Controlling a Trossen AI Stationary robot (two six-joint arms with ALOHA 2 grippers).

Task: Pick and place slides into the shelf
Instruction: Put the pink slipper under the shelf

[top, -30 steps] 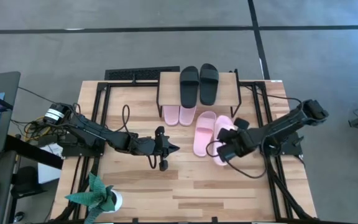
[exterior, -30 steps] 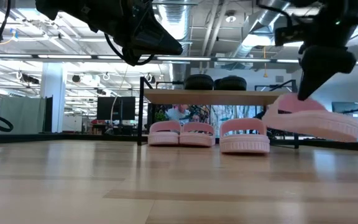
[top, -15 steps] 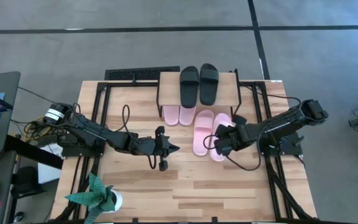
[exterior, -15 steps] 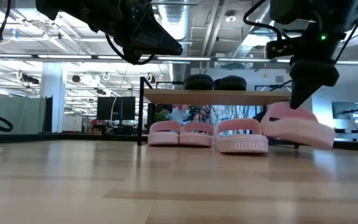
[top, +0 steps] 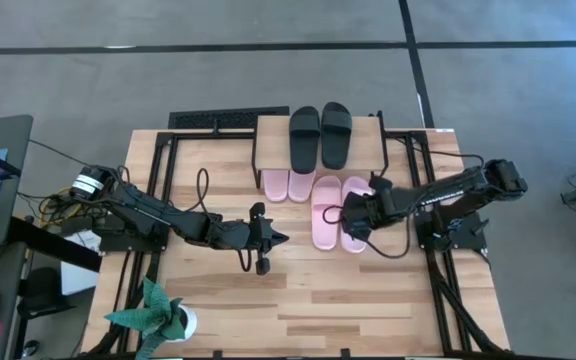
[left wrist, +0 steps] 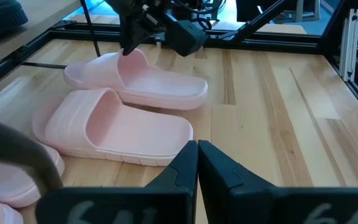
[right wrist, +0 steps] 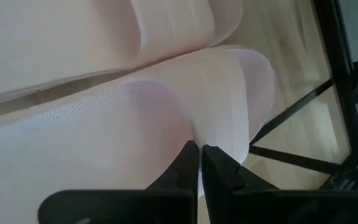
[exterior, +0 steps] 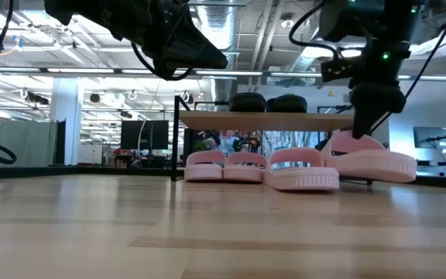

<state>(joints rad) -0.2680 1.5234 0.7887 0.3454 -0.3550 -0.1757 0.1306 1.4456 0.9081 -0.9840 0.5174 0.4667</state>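
Six slides counted: two black, four pink. Black pair [top: 320, 135] side by side on top of the shelf [top: 376, 138], at the far middle of the bench [top: 298, 300]. Two pink slides [top: 288, 184] tucked under the shelf's left half, toes inward. Third pink slide [top: 326, 212] lying flat just right of those, wholly out from under the shelf toward the near side. Fourth pink slide [top: 356, 216] touching the third on its right, held just above the bench in the low view. Right claw [top: 371, 205] pinched tight on the strap of that fourth pink slide, fingertips pressed against pink material in the right wrist view. Left claw [top: 281, 238] hanging above the bench left of centre, well apart from the slides, fingers fully together with nothing between them. One potted plant [top: 158, 315] at the near left corner.
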